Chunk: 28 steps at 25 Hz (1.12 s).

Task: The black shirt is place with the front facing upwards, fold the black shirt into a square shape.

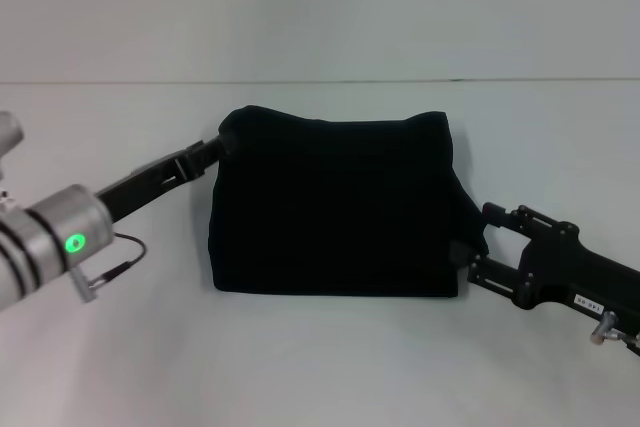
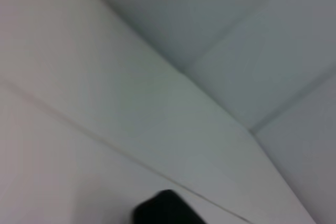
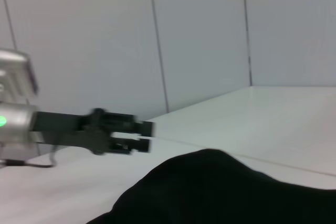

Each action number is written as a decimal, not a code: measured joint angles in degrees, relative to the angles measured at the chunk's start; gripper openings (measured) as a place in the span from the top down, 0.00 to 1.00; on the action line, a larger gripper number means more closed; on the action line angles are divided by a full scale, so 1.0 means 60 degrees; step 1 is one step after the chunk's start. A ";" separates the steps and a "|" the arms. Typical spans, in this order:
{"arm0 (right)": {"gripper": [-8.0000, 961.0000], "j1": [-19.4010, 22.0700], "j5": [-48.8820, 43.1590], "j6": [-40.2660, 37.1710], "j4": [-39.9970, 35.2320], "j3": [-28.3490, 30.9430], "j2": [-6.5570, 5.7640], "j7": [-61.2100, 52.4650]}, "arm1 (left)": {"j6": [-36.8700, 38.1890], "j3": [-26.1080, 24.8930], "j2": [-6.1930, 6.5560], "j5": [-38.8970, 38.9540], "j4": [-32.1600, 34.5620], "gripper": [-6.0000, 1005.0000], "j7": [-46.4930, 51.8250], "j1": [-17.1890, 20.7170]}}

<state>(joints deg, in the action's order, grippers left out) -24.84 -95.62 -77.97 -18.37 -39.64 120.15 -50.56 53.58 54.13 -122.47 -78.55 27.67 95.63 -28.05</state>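
The black shirt [image 1: 335, 207] lies on the white table as a folded, roughly rectangular block with its plain side up; no lettering shows. In the right wrist view it is a dark hump [image 3: 220, 192] close to the camera. My left gripper [image 1: 218, 150] is at the shirt's far left corner. Seen from the right wrist, that left gripper [image 3: 148, 135] shows a narrow gap between its fingers, holds no cloth and stands apart from the hump. My right gripper [image 1: 478, 241] is open at the shirt's near right edge, its fingers spread above and below that edge.
The white table [image 1: 330, 367] runs all around the shirt, and a pale wall [image 1: 320, 7] rises behind its back edge. A thin cable [image 1: 125, 262] loops down from the left arm. A dark shape [image 2: 167, 209] sits low in the left wrist view.
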 joint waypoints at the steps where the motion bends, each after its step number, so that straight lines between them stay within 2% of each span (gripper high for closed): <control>1: 0.20 0.0005 0.0035 0.0003 0.0000 0.0001 -0.0001 0.0004 | 0.0623 -0.0005 0.0041 -0.0238 0.0330 0.47 -0.0420 0.0224; 3: 0.20 0.0002 0.0053 0.0006 0.0000 0.0001 -0.0001 0.0006 | 0.1897 -0.0036 0.0126 -0.0563 0.0835 0.43 -0.1389 0.0655; 7: 0.20 -0.0026 0.0037 -0.0039 0.0001 -0.0075 0.0000 0.0013 | 0.4735 -0.0198 0.0463 -0.0905 0.1419 0.35 -0.3317 0.1475; 10: 0.20 -0.0039 -0.0035 -0.0063 0.0001 -0.0186 0.0000 0.0085 | 0.6135 -0.0686 0.0627 -0.1850 0.1551 0.29 -0.4168 0.1802; 12: 0.20 -0.0039 -0.0049 -0.0038 0.0001 -0.0347 -0.0001 0.0202 | 0.6569 -0.1010 0.0624 -0.2627 0.1617 0.25 -0.4637 0.1945; 14: 0.20 -0.0025 -0.0052 -0.0002 0.0001 -0.0580 -0.0013 0.0265 | 0.6611 -0.1212 0.0531 -0.3276 0.1683 0.18 -0.5017 0.2130; 17: 0.14 0.0030 -0.0060 0.0168 0.0000 -0.0860 -0.0034 0.0268 | 0.6271 -0.1327 0.0428 -0.3712 0.1555 0.07 -0.5520 0.2330; 19: 0.10 0.0077 -0.0067 0.0321 0.0000 -0.1025 -0.0033 0.0268 | 0.6022 -0.1369 0.0407 -0.3806 0.1360 0.07 -0.5832 0.2390; 28: 0.10 0.0123 -0.0075 0.0525 0.0023 -0.1183 -0.0036 0.0226 | 0.5437 -0.1448 0.0411 -0.3949 0.1253 0.07 -0.5578 0.2308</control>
<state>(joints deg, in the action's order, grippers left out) -24.10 -96.06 -74.83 -18.23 -46.73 119.93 -49.21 86.21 45.45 -120.01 -102.24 35.19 62.16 -14.20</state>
